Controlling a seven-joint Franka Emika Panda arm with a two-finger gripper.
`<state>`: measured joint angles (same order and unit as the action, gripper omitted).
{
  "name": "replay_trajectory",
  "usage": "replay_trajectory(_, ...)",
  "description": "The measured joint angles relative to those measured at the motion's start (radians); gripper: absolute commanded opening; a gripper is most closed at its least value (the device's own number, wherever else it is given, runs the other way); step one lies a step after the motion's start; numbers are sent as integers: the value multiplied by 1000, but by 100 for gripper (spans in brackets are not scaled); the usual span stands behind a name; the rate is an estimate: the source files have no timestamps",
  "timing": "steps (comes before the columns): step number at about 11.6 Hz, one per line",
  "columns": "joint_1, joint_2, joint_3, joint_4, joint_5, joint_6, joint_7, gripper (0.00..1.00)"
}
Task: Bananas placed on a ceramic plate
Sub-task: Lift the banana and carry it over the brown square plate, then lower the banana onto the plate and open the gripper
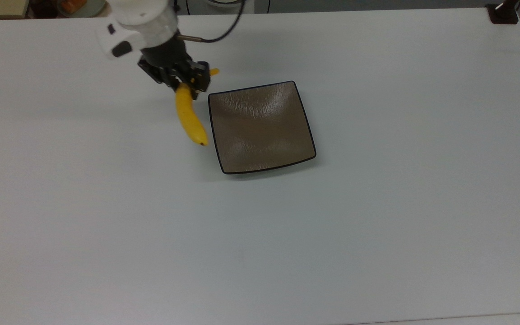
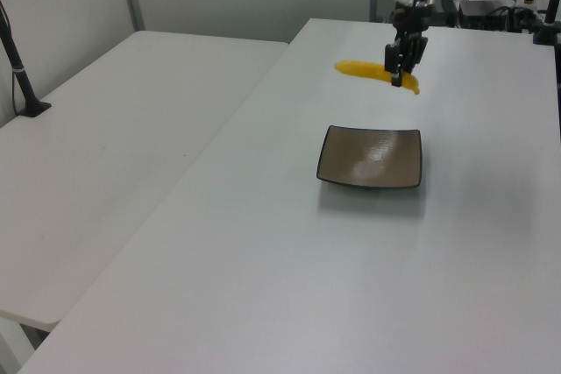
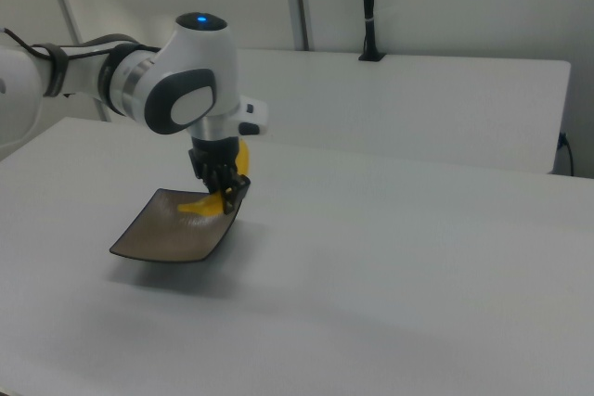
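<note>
In the top view, the hand [image 1: 191,84] pinches the banana [image 1: 188,118] near its stem, carried above the tabletop [image 1: 377,225] just left of the ceramic plate [image 1: 260,126]. The plate is bare; crossing over, lowering and releasing remain.

The top view looks steeply down on the white desk [image 1: 377,225] from well above. The left view stands off beyond one desk corner, looking along it. The right view sits low and near, facing across the desk toward a wall. All three share the ceramic plate [image 1: 260,128] [image 2: 370,158] [image 3: 172,229] and the arm's gripper [image 1: 187,82] [image 2: 399,63] [image 3: 223,187].
</note>
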<state>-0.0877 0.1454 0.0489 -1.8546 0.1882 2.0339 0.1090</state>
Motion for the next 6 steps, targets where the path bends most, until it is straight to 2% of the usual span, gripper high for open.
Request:
replay_trajectory(2, 6, 16, 52, 2, 0, 43, 43, 22)
replay_trajectory(4, 36, 42, 83, 4, -1, 95, 80, 29)
replay_trajectory(5, 55, 56, 90, 5, -2, 110, 84, 40)
replay_trajectory(6, 64, 64, 97, 5, -6, 113, 85, 65)
